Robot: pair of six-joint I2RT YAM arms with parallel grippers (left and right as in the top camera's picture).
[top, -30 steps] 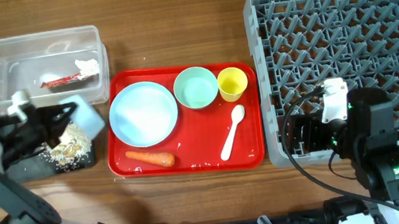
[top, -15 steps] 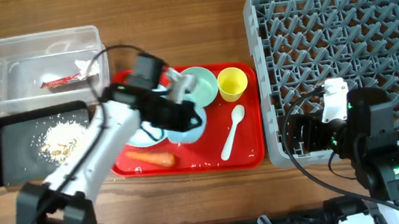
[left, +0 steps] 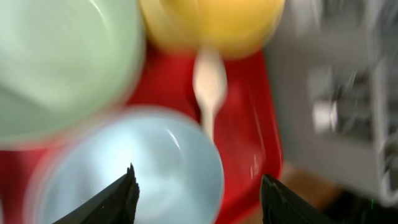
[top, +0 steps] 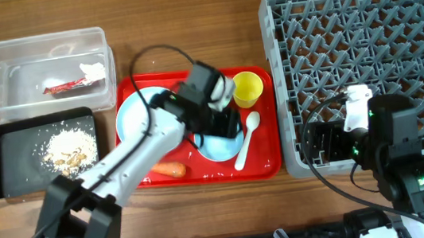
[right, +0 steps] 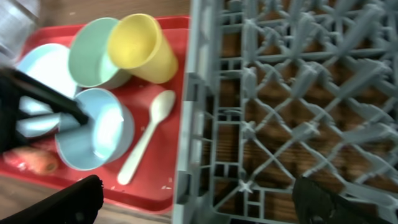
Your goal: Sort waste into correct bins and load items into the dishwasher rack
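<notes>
Step in hand, as I judge it: the light blue cup [top: 219, 144], upright on the red tray [top: 269, 164], has just been set down by the left gripper. Location: it sits below the mint bowl [right: 93, 53] and the yellow cup [top: 246, 89], with the white spoon [top: 246, 141] just beside its right edge. Left gripper [left: 198, 198]: jaws wide, holding nothing; in my wrist view one finger hangs over the cup's mouth and the other outside its right wall, on the spoon's side. Right gripper [right: 196, 193]: jaws wide, empty, parked over the rack's near-left edge. To do this well, I would rise until the fingers are clear of the rim. I would check that the outer finger is not trapping the spoon, then leave the cup on the tray. The wrist picture is blurred, so I would let it steady first. Carrot [top: 171, 170] and blue dish [top: 136, 116]: on the tray, left for later.
</notes>
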